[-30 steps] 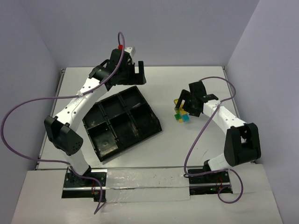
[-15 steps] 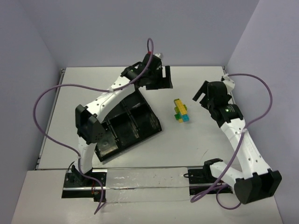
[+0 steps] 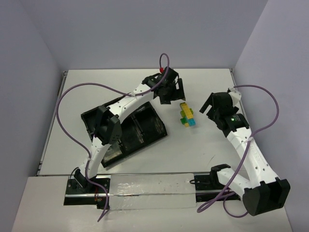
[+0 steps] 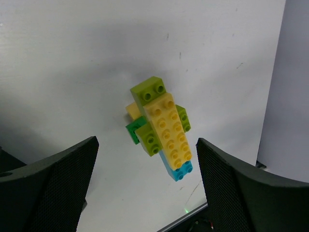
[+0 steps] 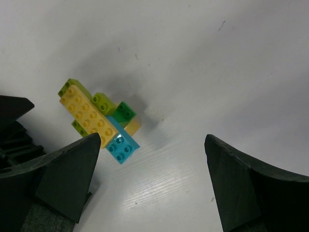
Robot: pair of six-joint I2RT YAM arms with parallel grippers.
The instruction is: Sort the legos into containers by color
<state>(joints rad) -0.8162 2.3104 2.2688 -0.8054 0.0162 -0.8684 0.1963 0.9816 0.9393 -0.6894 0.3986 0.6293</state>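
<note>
**Top external view.** The legos (image 3: 187, 116) are pressed together into one small cluster of yellow, green and light blue. The cluster lies on the white surface (image 3: 207, 145) between the two sets of jaws, and neither set touches it. The left jaws are just beyond it on one side and the right jaws are near it on the other. The black tray (image 3: 147, 130) is to the left of the left jaws and nearer the front. The left arm (image 3: 130, 101) stretches over the tray and hides much of it, so I cannot tell what is in its compartments.

**Left wrist view.** The left jaws are spread wide and hold nothing, with both mesh-faced fingers (image 4: 53, 183) in the lower corners. The legos (image 4: 161, 128) sit in the gap ahead of the tips, roughly midway between them and clear of both. A long yellow brick runs along the top of the cluster. A lime brick is at its far end and a light blue one at its near end. Green pieces stick out at the sides.

**Right wrist view.** The right jaws are also wide apart and empty. The legos (image 5: 99, 121) lie just ahead of one fingertip (image 5: 72, 169), far closer to it than to the opposite one. The light blue brick is the part nearest the jaws.
</note>
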